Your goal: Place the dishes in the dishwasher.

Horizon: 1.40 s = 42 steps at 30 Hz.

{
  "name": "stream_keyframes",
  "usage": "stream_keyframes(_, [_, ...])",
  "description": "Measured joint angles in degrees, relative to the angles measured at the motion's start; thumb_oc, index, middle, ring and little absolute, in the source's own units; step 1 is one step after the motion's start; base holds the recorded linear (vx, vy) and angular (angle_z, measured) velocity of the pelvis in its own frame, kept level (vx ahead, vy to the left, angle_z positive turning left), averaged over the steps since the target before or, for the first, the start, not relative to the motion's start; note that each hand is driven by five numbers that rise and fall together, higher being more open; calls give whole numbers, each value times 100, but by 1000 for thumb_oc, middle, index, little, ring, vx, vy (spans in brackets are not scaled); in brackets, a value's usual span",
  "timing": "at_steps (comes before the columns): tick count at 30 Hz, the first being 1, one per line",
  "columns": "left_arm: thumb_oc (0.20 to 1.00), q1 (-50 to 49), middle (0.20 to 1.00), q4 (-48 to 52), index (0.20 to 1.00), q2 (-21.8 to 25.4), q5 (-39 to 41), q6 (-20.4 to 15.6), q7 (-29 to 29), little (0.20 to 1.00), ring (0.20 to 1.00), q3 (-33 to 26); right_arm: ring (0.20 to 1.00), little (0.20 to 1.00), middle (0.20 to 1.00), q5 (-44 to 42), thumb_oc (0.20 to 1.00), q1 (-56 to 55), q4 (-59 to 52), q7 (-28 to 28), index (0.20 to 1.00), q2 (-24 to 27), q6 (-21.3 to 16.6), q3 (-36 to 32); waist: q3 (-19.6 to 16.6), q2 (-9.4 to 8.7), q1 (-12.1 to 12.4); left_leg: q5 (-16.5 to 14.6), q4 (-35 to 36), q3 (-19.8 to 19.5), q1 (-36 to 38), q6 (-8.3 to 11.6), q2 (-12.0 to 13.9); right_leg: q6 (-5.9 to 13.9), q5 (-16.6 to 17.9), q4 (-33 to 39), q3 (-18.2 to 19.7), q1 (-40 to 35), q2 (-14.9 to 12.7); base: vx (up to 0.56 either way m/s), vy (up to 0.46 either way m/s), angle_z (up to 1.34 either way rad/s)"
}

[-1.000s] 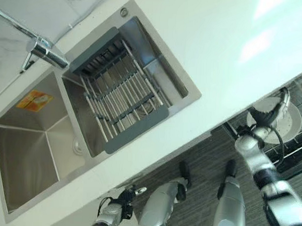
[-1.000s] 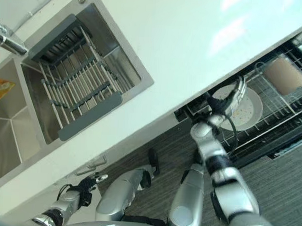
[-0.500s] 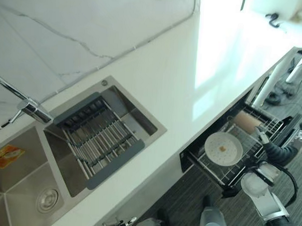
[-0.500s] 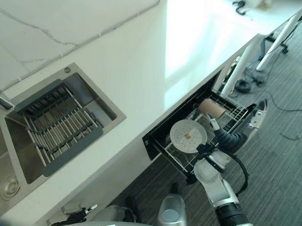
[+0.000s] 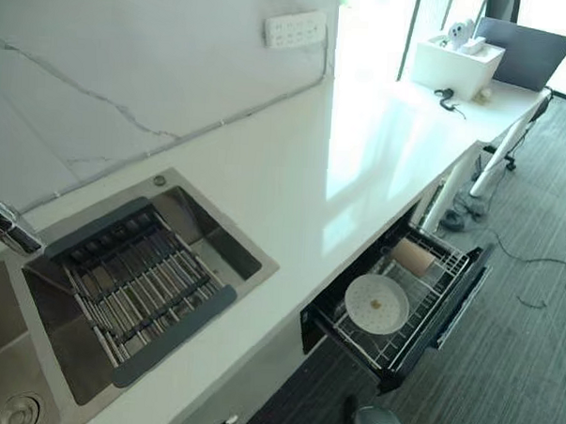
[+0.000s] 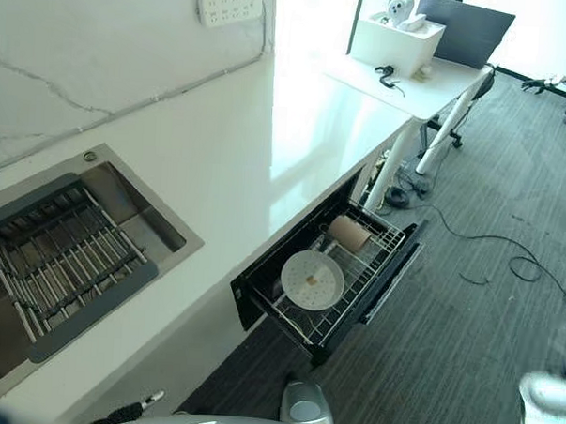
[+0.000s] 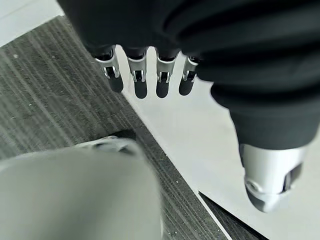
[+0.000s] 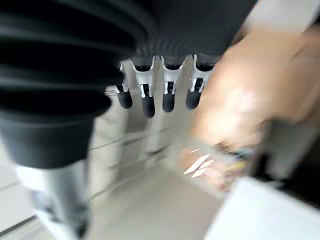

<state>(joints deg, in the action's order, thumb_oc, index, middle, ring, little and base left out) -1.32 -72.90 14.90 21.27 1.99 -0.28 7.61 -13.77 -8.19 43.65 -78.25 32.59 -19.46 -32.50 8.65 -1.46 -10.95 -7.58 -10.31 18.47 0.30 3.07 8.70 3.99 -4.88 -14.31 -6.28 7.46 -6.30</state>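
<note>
left eye view: the round white plate with a small tan mark in its middle [image 5: 377, 303] is lying flat in the wire rack of the pulled-out black dishwasher drawer [image 5: 445, 309], which sticks out from under the long white countertop [image 5: 294, 175]. just behind the plate in the same rack there's a tan cylinder-shaped cup on its side [image 5: 413, 256], close to the plate but not touching it as far as i can see.

further along the counter, the stainless steel sink [image 5: 248, 257] has a grey-framed metal drying rack [image 5: 134, 287] sitting across its basin, and a bit of chrome tap [image 5: 5, 226] pokes in beside it. a white power strip [image 5: 296, 29] is on the marble-look wall, and at the far end of the counter sits a white box [image 5: 457, 66].

the robot's left hand [image 7: 145, 75] hangs over the striped grey carpet [image 7: 45, 105] beside a white panel, fingers straight and relaxed, thumb out to the side, nothing in it. the right hand [image 8: 157, 87] looks the same, fingers hanging loose and holding nothing, with blurry pale and tan stuff past it that i can't make out.
</note>
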Motion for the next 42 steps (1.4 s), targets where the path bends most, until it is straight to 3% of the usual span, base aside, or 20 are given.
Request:
stream_keyframes(3, [1000, 198, 1000, -177, 1000, 94, 45, 156, 12, 1000, 1000, 109, 1000, 1000, 1000, -822, 1000, -30, 1718, 554, 1000, -242, -116, 69, -21, 100, 34, -16, -7, -53, 36, 23, 53, -54, -104, -83, -48, -49, 49, 53, -113, 4])
stream_keyframes(6, [1000, 223, 1000, -169, 1000, 95, 106, 275, 23, 1000, 1000, 131, 1000, 1000, 1000, -1265, 1000, 117, 2248, 1316, 1000, -690, -205, 737, 69, 159, 85, -18, -26, -179, -35, 27, 80, -86, -137, -106, -135, -36, 72, 32, -42, 13])
stream_keyframes(9, [1000, 290, 1000, -152, 1000, 89, 113, 323, 65, 1000, 1000, 170, 1000, 1000, 1000, -1264, 1000, 380, 2390, 1746, 1000, -793, -250, 1341, 368, 249, 227, -53, -227, -347, -211, 78, 79, -86, -143, -146, -248, -11, 44, 34, 6, 23])
stream_keyframes(13, [1000, 184, 1000, -33, 1000, 101, 474, 355, 188, 1000, 1000, 176, 1000, 1000, 1000, -310, 1000, 1046, 2229, 2073, 1000, -1179, -135, 2581, 829, 417, 656, -62, -352, -534, -326, 79, -12, -91, -271, -335, -397, -2, -24, 22, 17, 29])
stream_keyframes(14, [1000, 108, 1000, 138, 1000, 94, 554, 348, 209, 1000, 1000, 175, 1000, 1000, 1000, 139, 1000, 1121, 2218, 2182, 1000, -1152, 59, 3352, 976, 339, 656, -62, -388, -628, -389, 71, -44, -92, -301, -401, -443, 44, -57, -78, 8, 35])
stream_keyframes(15, [1000, 154, 1000, 190, 1000, 87, 573, 372, 200, 1000, 1000, 175, 1000, 1000, 1000, 690, 1000, 1202, 2140, 2434, 1000, -1146, 148, 3705, 1072, 424, 699, -44, -413, -691, -487, 44, -79, -128, -306, -456, -525, 94, -106, -125, -2, 38])
stream_keyframes(16, [1000, 146, 1000, 231, 1000, 89, 652, 357, 214, 1000, 1000, 168, 1000, 1000, 1000, 938, 1000, 1383, 2166, 2553, 1000, -1137, 182, 3760, 1138, 386, 823, -34, -443, -743, -672, 32, -105, -130, -320, -511, -548, 258, -129, -167, -12, 39])
stream_keyframes(17, [1000, 174, 1000, 253, 1000, 114, 705, 317, 221, 1000, 1000, 167, 1000, 1000, 1000, 925, 1000, 1572, 2228, 2608, 1000, -1115, 193, 3783, 1266, 475, 884, 0, -526, -819, -768, 47, -112, -108, -291, -586, -603, 281, -137, -160, 1, 29])
stream_keyframes(20, [1000, 428, 1000, 253, 1000, 166, 728, 179, 228, 1000, 1000, 286, 1000, 1000, 1000, 865, 1000, 2111, 2539, 2740, 1000, -995, 231, 3798, 1871, 416, 1075, 27, -703, -1069, -1144, 25, -121, -149, -279, -681, -766, 484, -159, -108, 21, 37])
stream_keyframes(22, [1000, 509, 1000, 248, 1000, 140, 781, 156, 228, 1000, 1000, 326, 1000, 1000, 1000, 815, 1000, 2244, 2659, 2716, 1000, -979, 285, 3804, 2056, 408, 1153, 48, -743, -1202, -1313, 14, -139, -164, -278, -684, -914, 539, -188, -55, 10, 32])
stream_keyframes(28, [1000, 616, 1000, 294, 1000, 151, 788, -16, 247, 1000, 1000, 317, 1000, 1000, 1000, 711, 1000, 2296, 2579, 2451, 1000, -709, 227, 4091, 2157, 392, 1397, 130, -779, -1446, -1566, -46, -320, -165, -409, -893, -1080, 704, -385, -31, 27, 25])
stream_keyframes(33, [1000, 637, 1000, 399, 1000, 239, 1011, -16, 256, 1000, 1000, 315, 1000, 1000, 1000, 708, 1000, 2731, 2394, 2481, 1000, -444, 266, 4201, 2232, 498, 1593, 279, -774, -1636, -1818, -46, -376, -122, -431, -958, -1211, 860, -416, -15, 10, 20])
stream_keyframes(38, [1000, 600, 1000, 572, 1000, 272, 1011, -25, 247, 1000, 1000, 187, 1000, 1000, 1000, 711, 1000, 3678, 2327, 2717, 1000, 344, 517, 4344, 2305, 628, 1907, 549, -496, -1964, -1985, -16, -464, -137, -446, -923, -1296, 994, -377, -46, 5, 31])
stream_keyframes(42, [1000, 506, 1000, 583, 1000, 251, 1010, -412, 247, 1000, 1000, 60, 1000, 1000, 1000, 681, 1000, 4468, 2297, 2773, 1000, 562, 970, 4706, 2309, 639, 2073, 713, -384, -2140, -2092, 85, -456, -212, -386, -922, -1517, 1015, -358, -41, 2, 23])
